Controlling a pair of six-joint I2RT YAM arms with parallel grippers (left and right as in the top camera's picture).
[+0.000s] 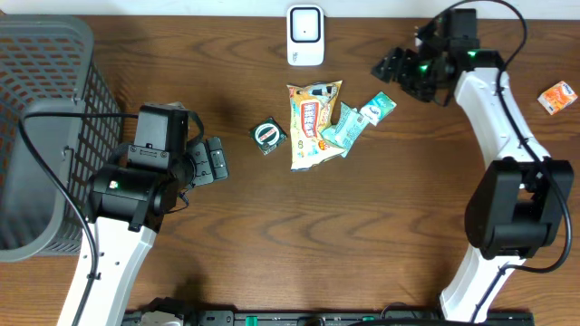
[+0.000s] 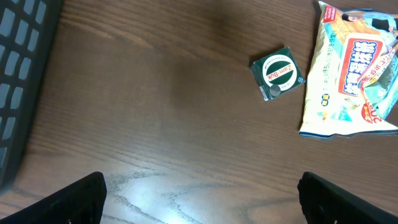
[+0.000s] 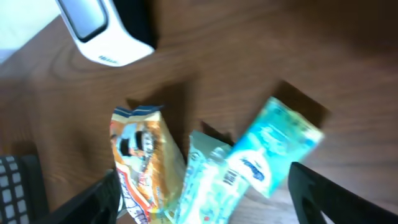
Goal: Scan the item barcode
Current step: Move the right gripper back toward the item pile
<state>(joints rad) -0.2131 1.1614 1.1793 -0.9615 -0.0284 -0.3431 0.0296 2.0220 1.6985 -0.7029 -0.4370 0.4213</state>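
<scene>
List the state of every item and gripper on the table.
Left gripper: open, empty.
Right gripper: open, empty.
Barcode scanner: standing, untouched.
Snack bag: lying flat.
Zam-Buk tin: closed, lying flat.
Long teal packet: lying partly on snack bag.
Small teal packet: lying flat.

The overhead view is sharp and evenly lit from above, with only soft shadows on the surface (image 1: 272, 226). The left wrist view is crisp too, with a pale glare patch on the wood near its bottom edge. The right wrist view is motion-blurred: the teal packet (image 3: 273, 146) and white scanner (image 3: 102, 31) smear, with dark shadows behind them.
</scene>
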